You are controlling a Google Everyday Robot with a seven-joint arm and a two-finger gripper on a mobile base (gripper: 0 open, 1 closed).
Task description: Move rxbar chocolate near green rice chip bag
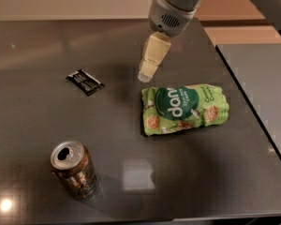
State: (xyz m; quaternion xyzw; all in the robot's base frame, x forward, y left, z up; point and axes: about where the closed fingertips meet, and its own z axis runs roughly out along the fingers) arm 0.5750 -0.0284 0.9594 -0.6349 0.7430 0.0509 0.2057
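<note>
The rxbar chocolate (85, 81) is a small flat black wrapper with white lettering, lying on the dark table at the left. The green rice chip bag (184, 108) lies flat to its right, near the table's right edge. My gripper (145, 75) hangs from the arm at the top, just above the bag's upper left corner and to the right of the bar, a hand's width from it. It holds nothing.
A brown drink can (75, 171) with an opened top stands at the front left. The dark table (37, 125) ends at a right edge beside the bag. A grey counter (262, 74) lies beyond that edge.
</note>
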